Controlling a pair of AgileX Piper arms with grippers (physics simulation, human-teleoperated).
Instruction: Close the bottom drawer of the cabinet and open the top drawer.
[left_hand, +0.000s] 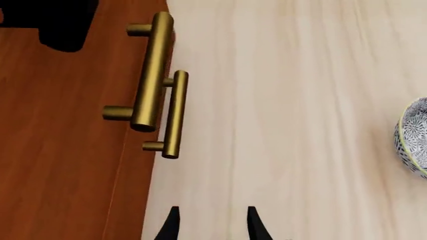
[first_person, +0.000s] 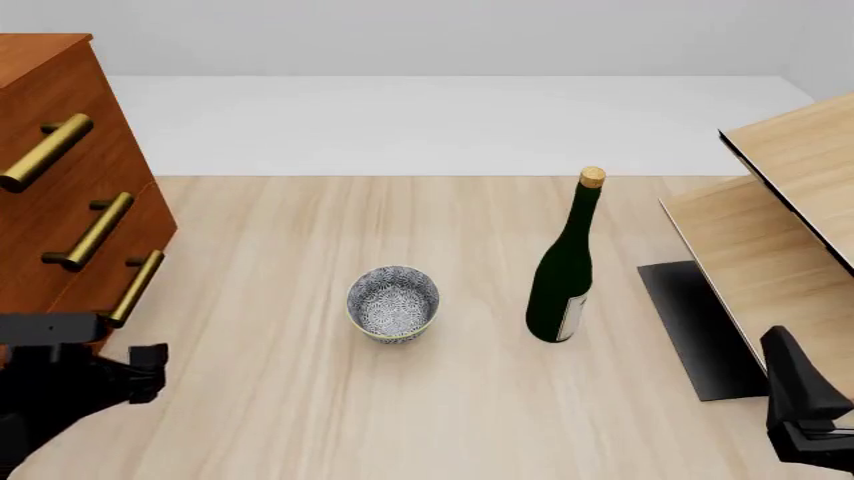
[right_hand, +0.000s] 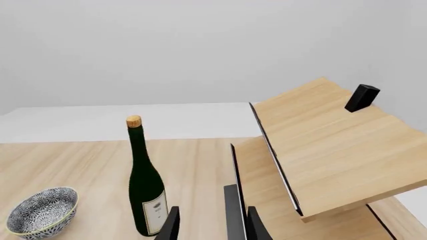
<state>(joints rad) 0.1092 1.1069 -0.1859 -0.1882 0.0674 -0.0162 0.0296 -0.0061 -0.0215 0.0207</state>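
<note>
The reddish-brown cabinet stands at the table's left edge. The top drawer, the middle one and the bottom drawer each show a brass bar handle, and their fronts look level with one another. My left gripper is open and empty beside the cabinet front, short of two brass handles; I cannot tell which drawers they belong to. In the front view the left arm sits low in front of the cabinet's base. My right gripper is open and empty at the near right, far from the cabinet.
A patterned bowl sits mid-table, with a dark green wine bottle upright to its right. A pale wooden shelf unit with a dark base panel fills the right side, close to the right arm.
</note>
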